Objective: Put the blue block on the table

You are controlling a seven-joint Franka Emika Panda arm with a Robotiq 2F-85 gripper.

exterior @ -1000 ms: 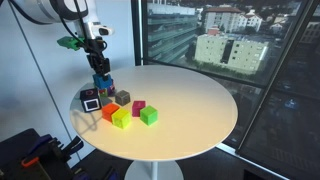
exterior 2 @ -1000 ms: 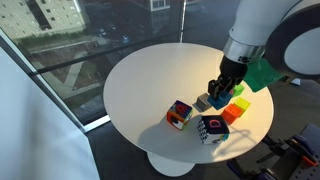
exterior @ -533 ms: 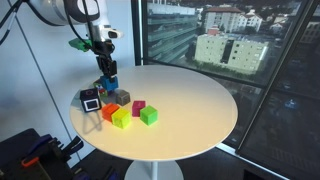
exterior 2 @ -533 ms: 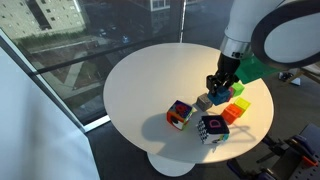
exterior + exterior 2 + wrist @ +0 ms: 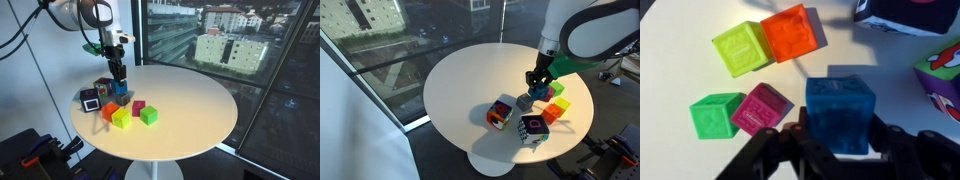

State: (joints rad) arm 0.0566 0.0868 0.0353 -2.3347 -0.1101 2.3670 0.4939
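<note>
Blue block (image 5: 840, 112) is riding in the tool (image 5: 118, 74), whose two fingers are closing on its left and right faces, opened only as far as the block is wide. Against the pictures from a second back, the arm is travelling right, away from the far-left rim and the spot over the multicoloured cube (image 5: 103, 88). It is now carrying the block in over the cluster, above the grey block (image 5: 123, 99). The dark cube (image 5: 90, 100) is sitting unchanged on the left.

In the wrist view the block is hanging above the hidden grey block, with the pink block (image 5: 763, 108) and green block (image 5: 717, 113) just to its left. A shadow is showing past its far edge, so the block is probably not touching down yet.

Reading for the task: the lift is done and the carry is under way. Lowering and letting go are still outstanding. The neighbours are crowding close, so the descent is needing care.
</note>
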